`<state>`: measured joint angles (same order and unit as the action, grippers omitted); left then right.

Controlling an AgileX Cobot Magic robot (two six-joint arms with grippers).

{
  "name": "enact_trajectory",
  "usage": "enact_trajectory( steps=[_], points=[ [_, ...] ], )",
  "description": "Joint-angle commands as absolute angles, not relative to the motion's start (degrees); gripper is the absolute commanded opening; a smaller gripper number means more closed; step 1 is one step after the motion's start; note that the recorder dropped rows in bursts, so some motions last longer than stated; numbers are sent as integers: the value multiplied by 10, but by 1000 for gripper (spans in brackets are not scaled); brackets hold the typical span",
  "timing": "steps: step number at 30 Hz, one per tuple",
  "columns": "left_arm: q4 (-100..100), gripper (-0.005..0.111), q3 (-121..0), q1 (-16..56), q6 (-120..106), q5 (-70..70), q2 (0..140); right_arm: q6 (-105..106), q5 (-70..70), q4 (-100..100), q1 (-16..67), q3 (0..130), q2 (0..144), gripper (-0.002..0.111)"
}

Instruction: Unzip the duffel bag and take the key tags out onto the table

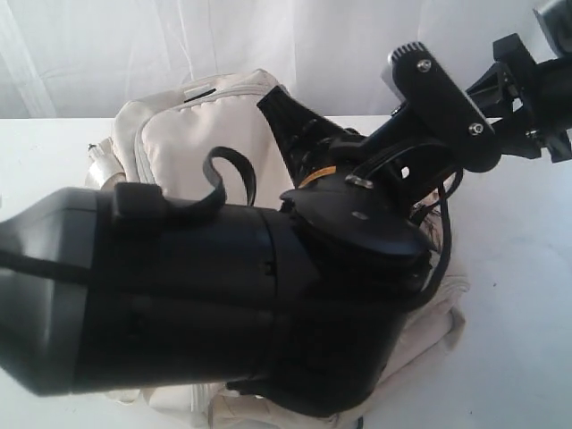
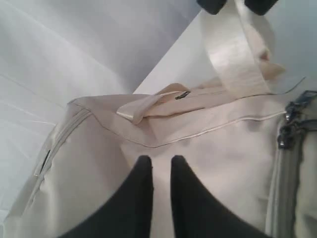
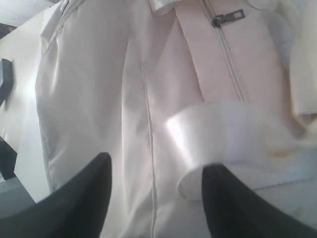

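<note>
left gripper [image 2: 161,161] over the bag [image 2: 208,148], jaws almost closed, a thin gap, holding nothing. right gripper [image 3: 156,171] jaws half open by a strap [image 3: 213,134].

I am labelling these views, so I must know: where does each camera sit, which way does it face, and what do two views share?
Exterior: off the arms, looking slantwise down over the table at the duffel bag; the left arm fills the foreground, the right arm enters from upper right.
Left wrist: on the left arm, facing down past the left gripper onto the bag's fabric.
Right wrist: on the right arm, facing past the right gripper at the bag.
Shared: both wrist views show the webbing strap.
</note>
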<state>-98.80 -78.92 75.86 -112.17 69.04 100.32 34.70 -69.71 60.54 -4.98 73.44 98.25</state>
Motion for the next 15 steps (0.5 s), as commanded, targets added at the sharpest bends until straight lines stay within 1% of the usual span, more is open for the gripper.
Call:
enact_trajectory(
  steps=[1, 5, 7, 11, 15],
  points=[
    [-999, 0, -794, 763, -1214, 700, 994, 339, -700, 574, -53, 738, 948, 52],
    [-999, 0, -794, 759, -1214, 700, 976, 294, -700, 495, -53, 732, 906, 52],
    [-999, 0, -794, 747, -1214, 693, 953, 290, -700, 486, -52, 719, 887, 52],
    [-999, 0, -794, 710, -1214, 557, 882, 284, -700, 494, -49, 660, 850, 52],
    [-999, 0, -793, 708, -1192, 494, 834, 306, -700, 508, -21, 623, 846, 52]
  ],
)
